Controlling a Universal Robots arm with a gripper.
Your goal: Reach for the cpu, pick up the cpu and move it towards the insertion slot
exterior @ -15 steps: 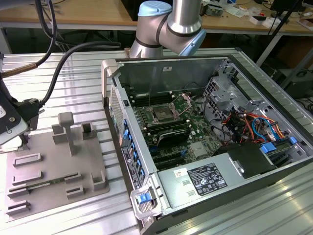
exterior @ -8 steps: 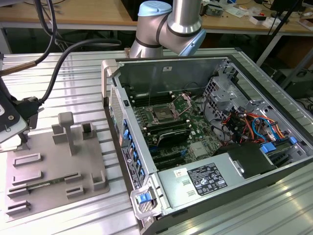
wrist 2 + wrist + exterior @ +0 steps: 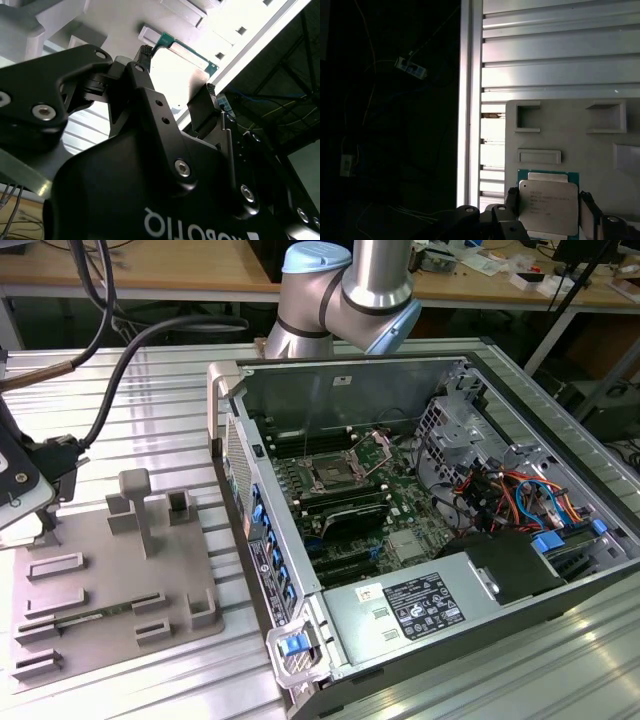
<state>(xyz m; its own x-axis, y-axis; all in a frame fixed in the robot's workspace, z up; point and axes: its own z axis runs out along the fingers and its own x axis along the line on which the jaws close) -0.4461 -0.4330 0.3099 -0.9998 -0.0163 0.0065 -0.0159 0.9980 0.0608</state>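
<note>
- The end effector [image 3: 176, 71] is pinching the cpu [image 3: 182, 75]; in both wrist views one black finger [image 3: 512, 198] presses each of two opposite edges of the chip.
- In the first wrist view the cpu sits over the grey tray [image 3: 570, 132], near that tray's edge beside the ribbed metal counter [image 3: 560, 55]; I cannot tell whether it rests on the tray.
- In the exterior view the insertion slot [image 3: 330, 475] lies on the board inside the open computer case [image 3: 400, 375], well apart from the tray at the exterior view's left.
</note>
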